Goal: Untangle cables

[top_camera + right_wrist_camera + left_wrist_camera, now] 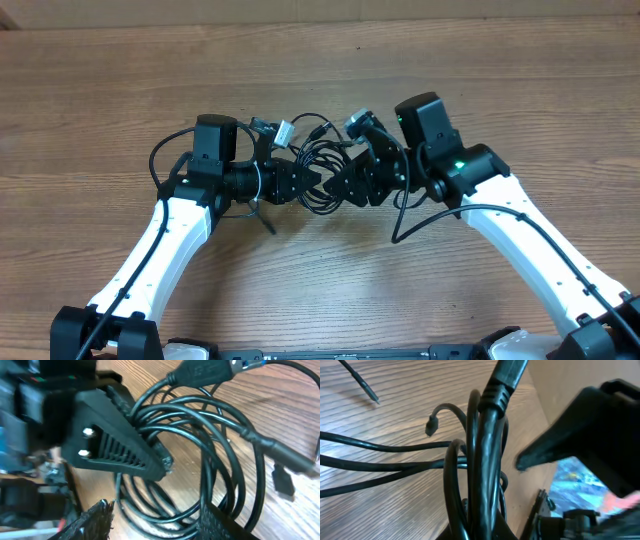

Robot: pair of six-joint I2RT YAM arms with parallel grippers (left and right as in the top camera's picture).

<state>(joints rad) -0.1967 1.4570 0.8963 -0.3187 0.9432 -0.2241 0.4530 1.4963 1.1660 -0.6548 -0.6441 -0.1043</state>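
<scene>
The cables (318, 165) hang as one tangled black bundle over the wooden table (500, 80), just above the centre of the overhead view. Both arms reach in from the lower corners and meet over it.

The left gripper (305, 186) comes at the bundle from the left and is clamped tight on the cables. In the right wrist view its ribbed black finger, with two bright screw heads, ends right at the strands where several loops cross. In the left wrist view a thick sheaf of cords runs up the middle of the frame from the bottom edge.

The right gripper (157, 521) faces it from the right, and in the overhead view the two tips are close together over the tangle. Its jaws stand apart. Its fingers (96, 519) show along the bottom of the right wrist view, one on either side of the coil, with the loops lying loose between them.

A USB plug (210, 371) with a blue insert sits at the top of that view, its cord curving down into the coil. A small dark plug (282, 480) shows against the wood near the right edge.

From overhead, a silver wrist camera sticks out at the upper left of the bundle and a second silver wrist camera at its upper right. One thin loose end (265, 222) trails toward the lower left, below the left gripper
</scene>
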